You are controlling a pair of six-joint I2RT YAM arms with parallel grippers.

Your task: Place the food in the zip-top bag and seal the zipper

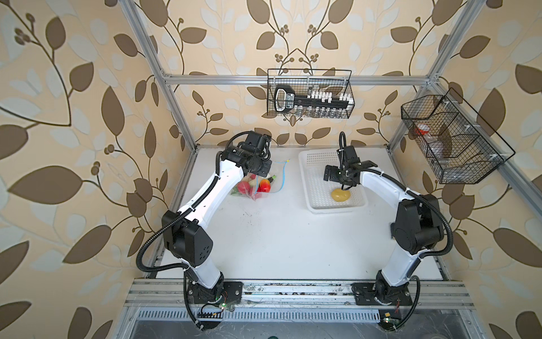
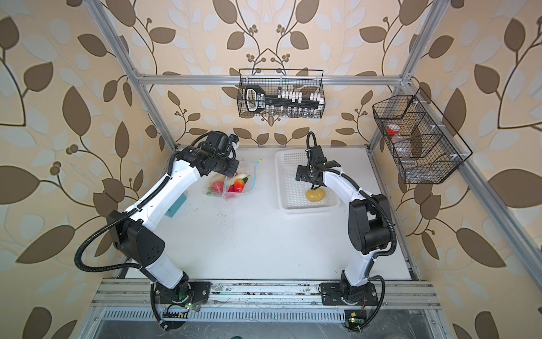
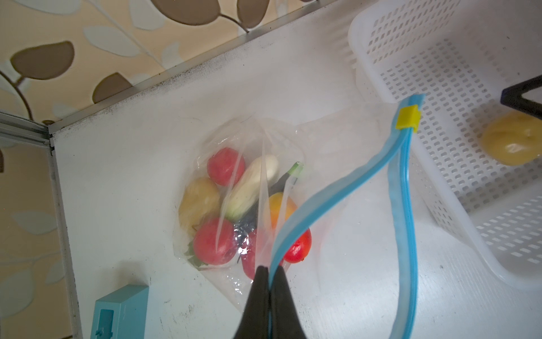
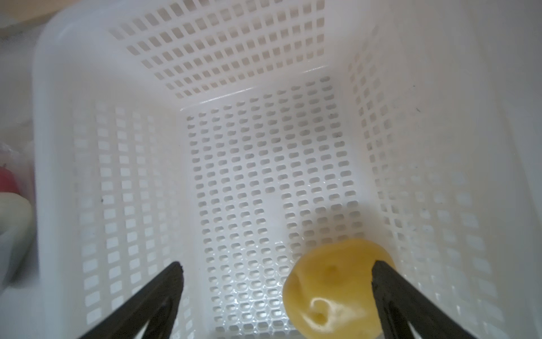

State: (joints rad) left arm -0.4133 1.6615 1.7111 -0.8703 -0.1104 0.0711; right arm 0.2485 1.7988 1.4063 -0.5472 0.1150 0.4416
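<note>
**STATUS: bag-fill step**

**L gripper** [image 3: 269, 268]: my fingers [image 3: 255, 299] are pressed together, pinching one lip of the light-blue zipper strip [image 3: 331, 190] of the clear crinkly plastic zip-top bag [image 3: 258, 141]. The 2nd lip loops off to one side of my tips, so the mouth is open. The small yellow slider [image 3: 407, 117] sits at the strip's far end, well beyond my tips.

**Bag contents**, lying just beyond my L tips:
- red glossy toy tomatoes [image 3: 225, 165], at least 2
- yellow-tan toy potato [image 3: 198, 205]
- white-green toy cabbage [image 3: 255, 185]
- dark toy eggplant [image 3: 283, 182]
- red-yellow toy mango [image 3: 297, 246]
- green toy leaf [image 3: 193, 259], at the bag's edge

**R gripper** [image 4: 278, 265]: my fingers are spread wide and hold nothing, over the white perforated plastic basket [image 4: 234, 52]. The second yellow-tan glossy potato [image 4: 337, 290] lies on the basket floor, in line with my tips. Whether it touches a finger I cannot tell. No other item shows in the basket.

**Progress (est.)**: most of the food is bagged, approx. 1 item left.

**Remaining**:
1. Close R fingers on the potato and lift it.
2. Carry it over to the held-open mouth and drop it in.
3. Run the slider along the strip.

The zipper is not yet sealed.
</note>
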